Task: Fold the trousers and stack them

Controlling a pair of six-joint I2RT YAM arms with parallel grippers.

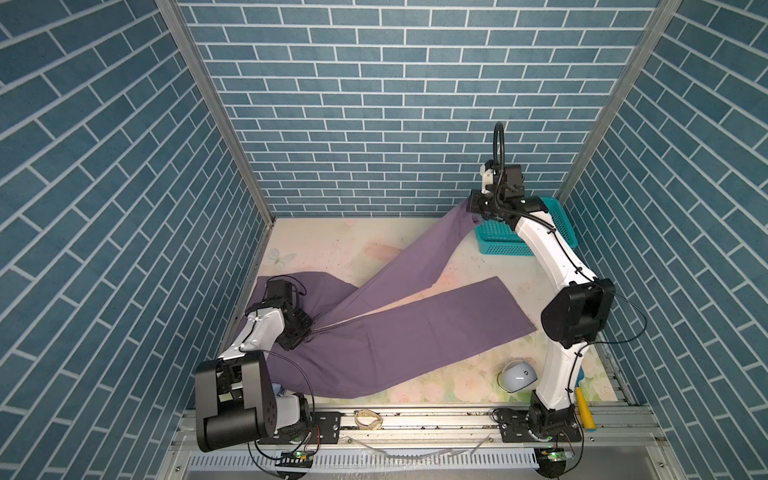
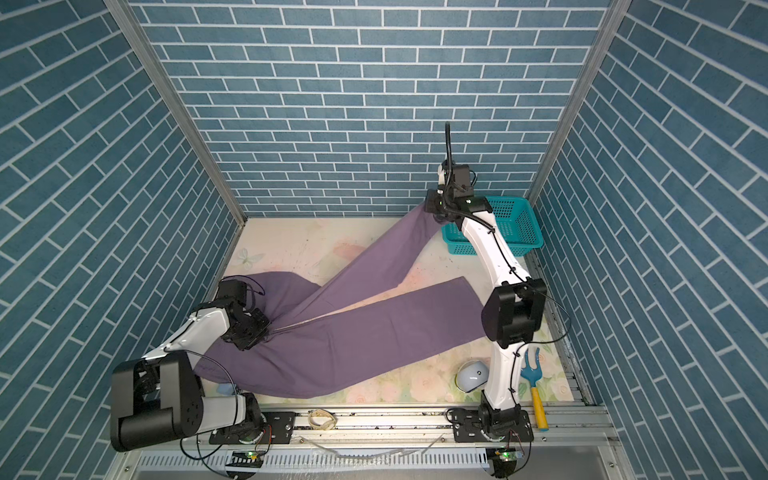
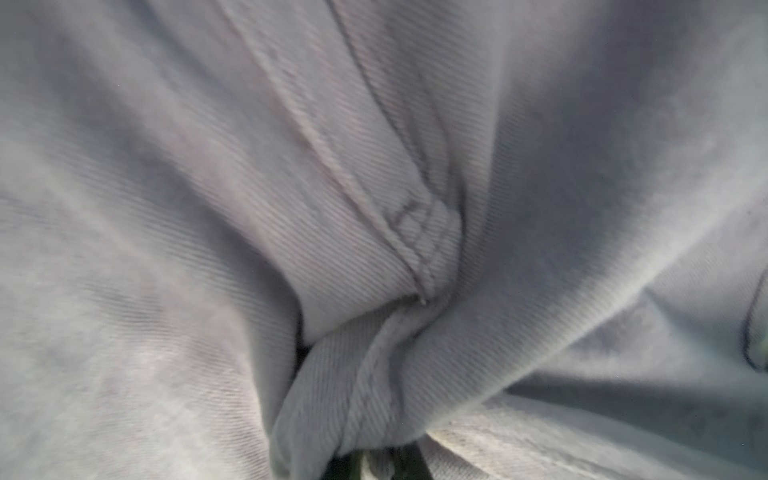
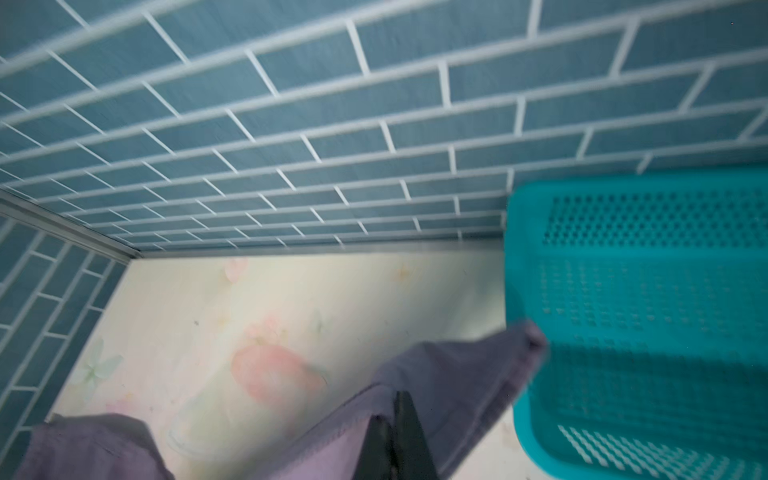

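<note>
Right wrist: right pincer (image 4: 392,409) clamped on trousers (image 4: 457,374), basket (image 4: 623,185) just beside; top view: left pincer (image 1: 310,330) grips crotch

Two arms spread: left low and near, right stretched far.
The left arm (image 1: 262,328) doubles back at its elbow, its gripper (image 1: 311,331) pressed down at the near left, pinching the trousers (image 1: 395,332). The right arm (image 1: 540,249) reaches to the far right, its gripper (image 1: 473,206) raised, jaws closed on a hem.
</note>
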